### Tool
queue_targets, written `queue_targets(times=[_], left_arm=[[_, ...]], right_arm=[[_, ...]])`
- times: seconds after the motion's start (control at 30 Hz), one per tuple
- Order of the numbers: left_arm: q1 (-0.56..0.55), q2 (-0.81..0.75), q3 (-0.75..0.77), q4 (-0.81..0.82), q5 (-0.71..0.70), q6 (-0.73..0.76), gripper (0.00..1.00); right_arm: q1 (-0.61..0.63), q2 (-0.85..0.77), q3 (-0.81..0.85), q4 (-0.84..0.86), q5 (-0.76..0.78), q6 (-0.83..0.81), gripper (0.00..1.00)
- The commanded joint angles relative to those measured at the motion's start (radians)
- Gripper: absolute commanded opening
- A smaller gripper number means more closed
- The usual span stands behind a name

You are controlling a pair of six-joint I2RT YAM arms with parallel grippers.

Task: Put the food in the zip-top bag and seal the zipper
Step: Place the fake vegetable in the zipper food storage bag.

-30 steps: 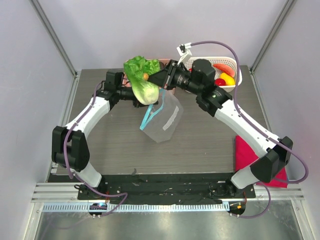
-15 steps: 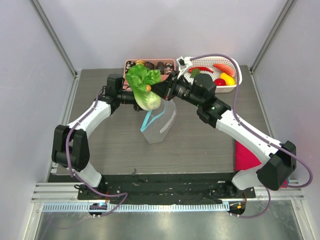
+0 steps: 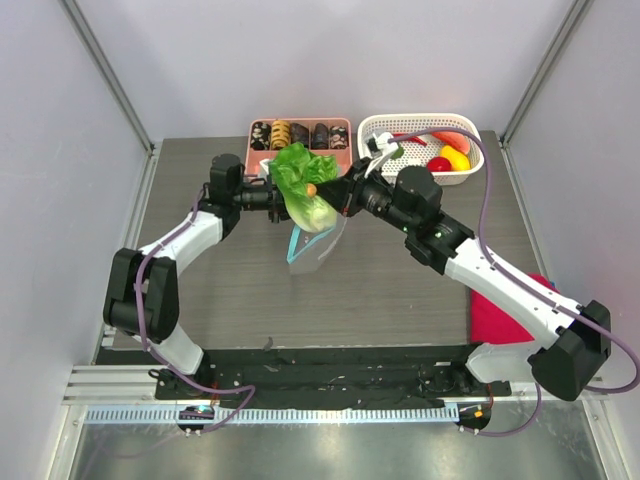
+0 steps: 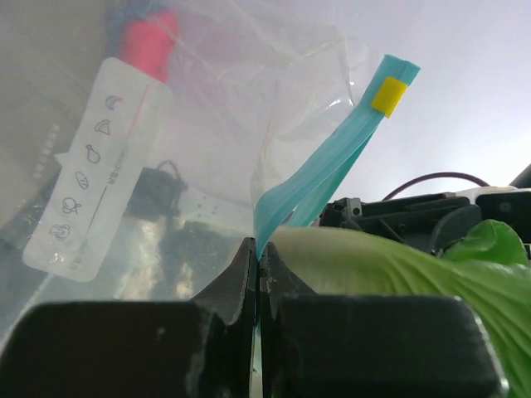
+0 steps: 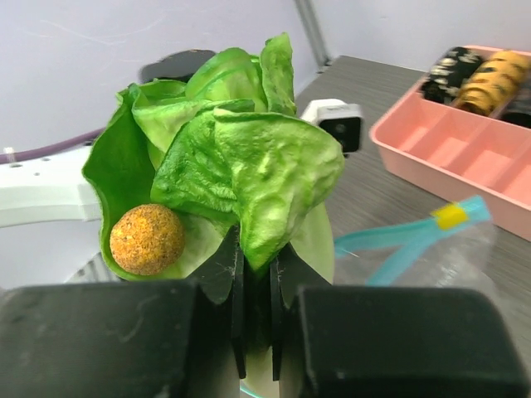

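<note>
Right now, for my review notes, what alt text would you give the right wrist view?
The right gripper pinches green toy lettuce, with a small orange ball nestled in its leaves. At lower right shows the clear zip-top bag with its light-blue zipper; a pink tray sits behind.

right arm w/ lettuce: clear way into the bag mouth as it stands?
Probably yes. The right gripper holds the lettuce right by the zipper of the zip-top bag, with nothing between them. The left gripper pinches the zipper at one spot only, so the mouth looks narrow for such broad leaves.
</note>
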Motion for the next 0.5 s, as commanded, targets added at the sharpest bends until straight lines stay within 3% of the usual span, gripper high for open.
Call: queue_targets(times=[0.0, 0.47], left_arm=[[0.018, -0.034, 0.003, 0.114, 0.060, -0.055, 0.00], [0.060, -0.028, -0.040, 0.159, 0.056, -0.106, 0.00]], right_arm=[[0.007, -0.031, -0.014, -0.114, 0.199, -0.139, 0.01], [0.116, 0.036, 0.056, -0.233, 0.748, -0.234, 0.01]])
